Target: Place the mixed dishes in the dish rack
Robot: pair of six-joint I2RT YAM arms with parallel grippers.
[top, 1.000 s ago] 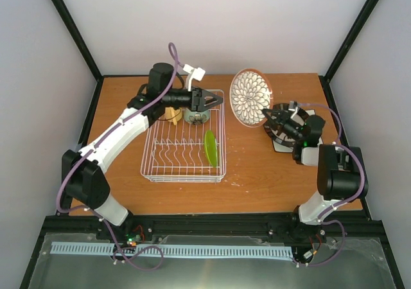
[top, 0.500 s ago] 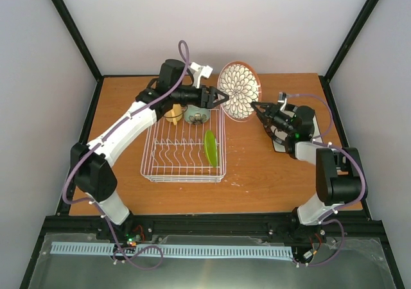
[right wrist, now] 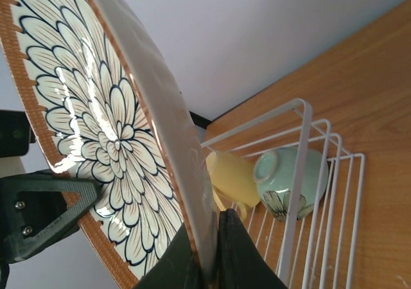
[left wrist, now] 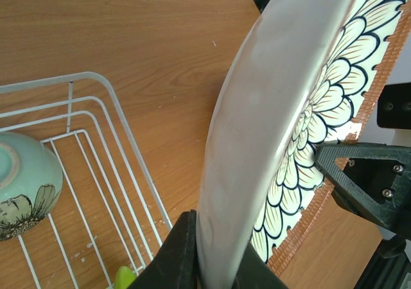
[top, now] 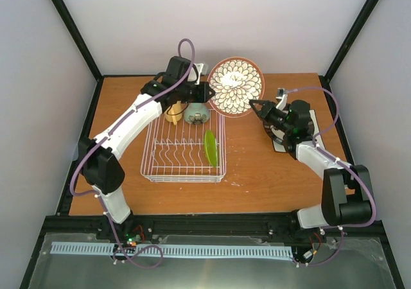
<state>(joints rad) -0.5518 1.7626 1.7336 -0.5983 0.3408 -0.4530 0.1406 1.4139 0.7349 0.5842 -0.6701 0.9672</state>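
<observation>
The petal-patterned red-rimmed plate (top: 236, 87) hangs upright in the air just past the far right corner of the dish rack (top: 154, 167). My left gripper (top: 209, 92) is shut on its left rim, and my right gripper (top: 255, 104) is shut on its lower right rim. In the left wrist view the plate's edge (left wrist: 257, 128) sits clamped between the jaws of the left gripper (left wrist: 215, 263). The right wrist view shows the plate (right wrist: 96, 122) pinched the same way by the right gripper (right wrist: 207, 257). Inside the rack stand the lime-green plate (top: 210, 148), the mint bowl (top: 196, 114) and the yellow cup (top: 173, 113).
A square white plate (top: 280, 145) lies on the table under my right arm, mostly covered by it. The rack's front rows of prongs (top: 176, 154) hold only the lime-green plate. Black frame posts and white walls close in the table on three sides.
My right arm carried the petal plate left and toward the back. My left gripper came down a little by the rack's far right corner and shut on the plate's left rim.
</observation>
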